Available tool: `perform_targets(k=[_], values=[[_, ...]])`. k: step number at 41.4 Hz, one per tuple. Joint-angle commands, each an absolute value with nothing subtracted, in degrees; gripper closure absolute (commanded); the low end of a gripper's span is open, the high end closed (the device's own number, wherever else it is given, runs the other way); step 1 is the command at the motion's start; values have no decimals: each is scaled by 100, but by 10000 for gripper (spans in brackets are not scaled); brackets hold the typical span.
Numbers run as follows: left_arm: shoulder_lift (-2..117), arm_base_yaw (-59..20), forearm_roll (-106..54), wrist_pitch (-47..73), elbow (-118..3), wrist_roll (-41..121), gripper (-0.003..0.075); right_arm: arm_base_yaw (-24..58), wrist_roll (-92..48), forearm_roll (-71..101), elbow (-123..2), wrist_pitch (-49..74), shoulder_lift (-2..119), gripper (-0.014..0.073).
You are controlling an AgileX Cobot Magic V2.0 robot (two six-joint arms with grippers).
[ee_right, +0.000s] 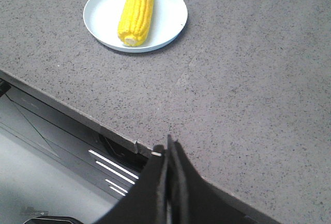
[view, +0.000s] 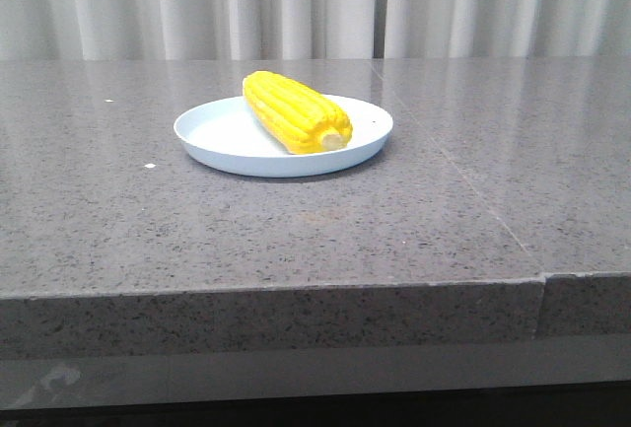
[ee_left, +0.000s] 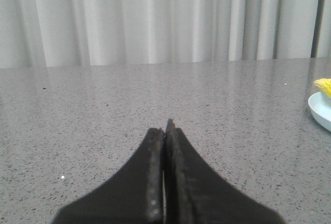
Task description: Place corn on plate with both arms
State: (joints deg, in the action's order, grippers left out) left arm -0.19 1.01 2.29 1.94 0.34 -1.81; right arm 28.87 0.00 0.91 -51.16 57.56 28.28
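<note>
Both my grippers, left [ee_left: 165, 131] and right [ee_right: 168, 149], are closed, empty; corn [view: 294, 111] lies diagonally on plate [view: 212, 136], away from both.

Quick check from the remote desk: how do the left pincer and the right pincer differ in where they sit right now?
The left pincer sits low over the table, seeing only an edge of the plate; the right pincer sits high over the table's near edge, seeing the whole plate and the corn on it. Shared: both are shut, empty and away from the plate.
</note>
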Motion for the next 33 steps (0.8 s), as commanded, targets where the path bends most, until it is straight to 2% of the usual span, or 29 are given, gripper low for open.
perform_targets(k=[1,33], values=[[-140,135,284,-331,40,-229,740,2876,-59,60,-5228,5384,2861,662],[-140,63,311,-312,40,-229,740,2876,-59,60,-5228,5384,2861,662]])
